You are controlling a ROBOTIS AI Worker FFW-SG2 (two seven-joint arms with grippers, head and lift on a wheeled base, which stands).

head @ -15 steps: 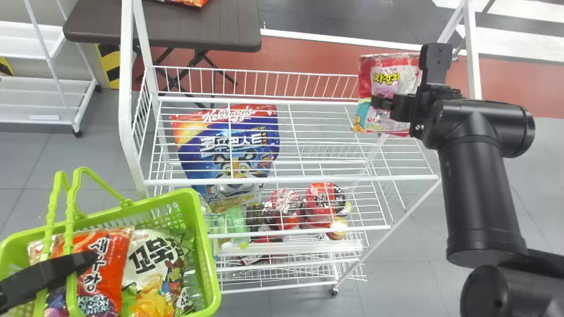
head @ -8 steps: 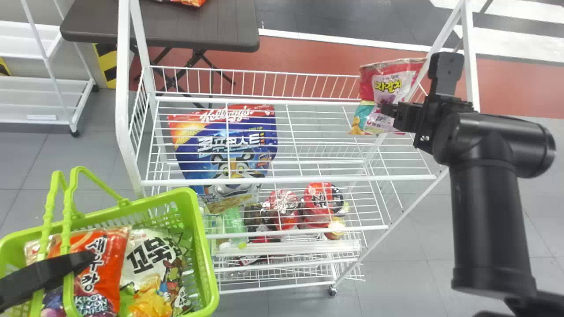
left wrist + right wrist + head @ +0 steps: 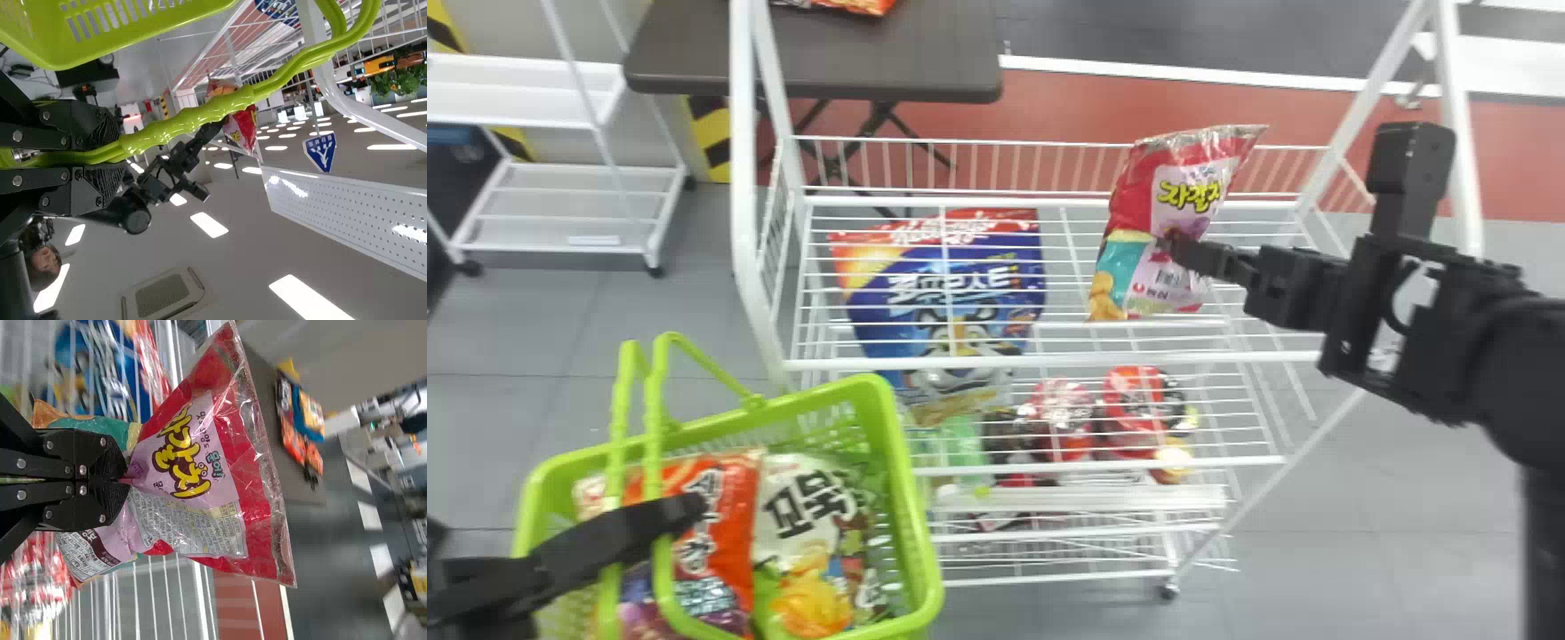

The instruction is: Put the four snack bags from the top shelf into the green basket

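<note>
Right gripper point(image 3: 1178, 248) closed on the red bag point(image 3: 1193, 191) above the rack point(image 3: 1067, 360); left gripper point(image 3: 685, 512) clamped on the basket's point(image 3: 908, 471) handles point(image 3: 655, 418), which cross before an orange bag point(image 3: 732, 544). Behind the rack's wires, a blue bag point(image 3: 996, 300); beyond, a table point(image 3: 854, 53).

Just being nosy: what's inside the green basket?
The basket holds an orange bag and a white bag, at least. Its handles and the left gripper cover parts; anything underneath is hidden.

There were one green basket point(image 3: 898, 462) with two handles point(image 3: 627, 427), at least two snack bags in it, one orange point(image 3: 734, 507) and one white point(image 3: 805, 524), one red-and-pink snack bag point(image 3: 1196, 164) outside it, one blue cereal bag point(image 3: 987, 311), one brown table point(image 3: 818, 53) and at least two packets point(image 3: 293, 443) on that.
</note>
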